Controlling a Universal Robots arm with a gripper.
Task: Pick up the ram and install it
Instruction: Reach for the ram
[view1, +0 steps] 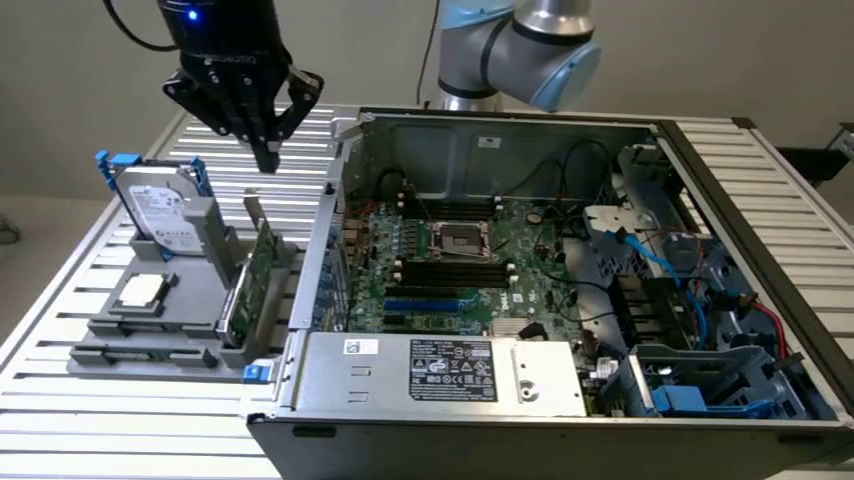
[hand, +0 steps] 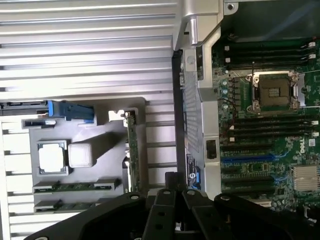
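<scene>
**Clenched pincer hangs over parts tray, ram in its groove**

In the upper left of the exterior view, the black gripper hangs with its fingers pressed together and nothing between them. It is above the far end of a grey holder that sits on the slatted metal table.

The ram, a long thin green stick, lies in a groove of that holder. A second stick of the same kind lies just beside it in the next groove. In the exterior view this puts both at the holder's near edge, in the lower left of the frame and well below the fingertips.

A square processor chip rests on the holder just behind the sticks. A hard drive with blue rails stands upright at the back. A wider green expansion card stands on edge along the holder's side nearest the computer.

The open computer case takes the centre and right of the exterior view. Its motherboard is exposed, with the processor socket flanked by long black slots. The arm's pale blue-grey joints rise behind the case at the top of the frame.
</scene>
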